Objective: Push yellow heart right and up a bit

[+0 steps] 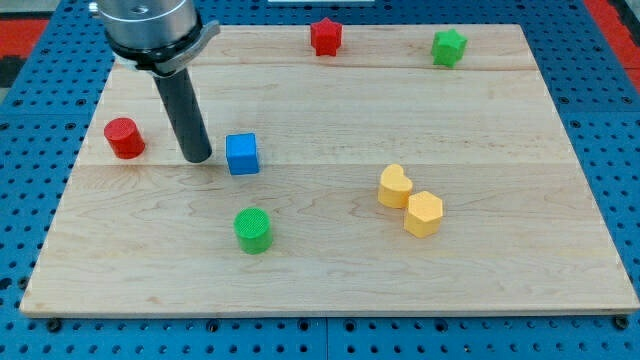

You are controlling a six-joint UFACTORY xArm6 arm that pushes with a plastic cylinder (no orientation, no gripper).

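Note:
The yellow heart (394, 186) lies right of the board's middle, touching a yellow hexagon (424, 213) at its lower right. My tip (197, 158) rests on the board at the view's left, far left of the heart. It stands just left of a blue cube (241, 154) and right of a red cylinder (124, 137).
A green cylinder (253, 229) sits below the blue cube. A red star (325, 37) and a green star (449, 46) lie near the top edge. The wooden board (520, 250) rests on a blue pegboard table.

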